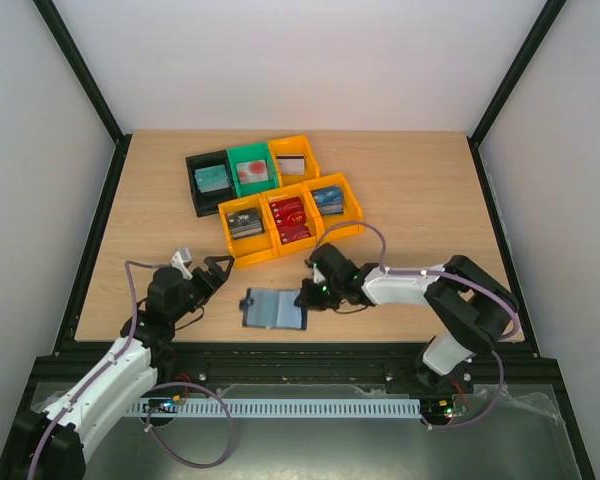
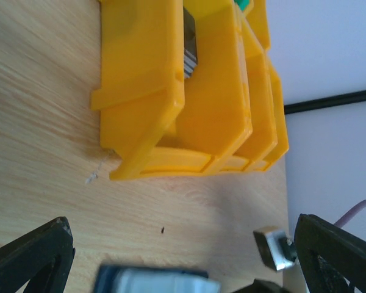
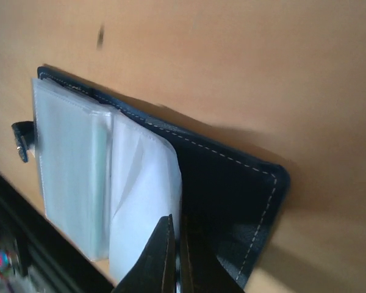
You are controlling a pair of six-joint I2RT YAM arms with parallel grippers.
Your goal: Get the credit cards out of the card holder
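The card holder (image 1: pixel 273 310) lies open on the table near the front edge, navy outside with pale clear sleeves inside. In the right wrist view the card holder (image 3: pixel 232 183) takes up part of the frame, and a faint teal card (image 3: pixel 99 177) shows through one sleeve. My right gripper (image 1: pixel 305 295) is at its right edge, with the jaws (image 3: pixel 175 244) pressed together on the edge of a clear sleeve (image 3: pixel 143 195). My left gripper (image 1: pixel 215 270) is open and empty, just left of and beyond the holder. The holder's far edge shows blurred in the left wrist view (image 2: pixel 152 281).
Several bins stand behind the holder: a black bin (image 1: pixel 194 190), a green bin (image 1: pixel 233 172) and several orange bins (image 1: pixel 248 255), each with cards inside. The nearest orange bins (image 2: pixel 146 91) stand close ahead of my left gripper (image 2: pixel 189 256). Black frame rails line the table edges.
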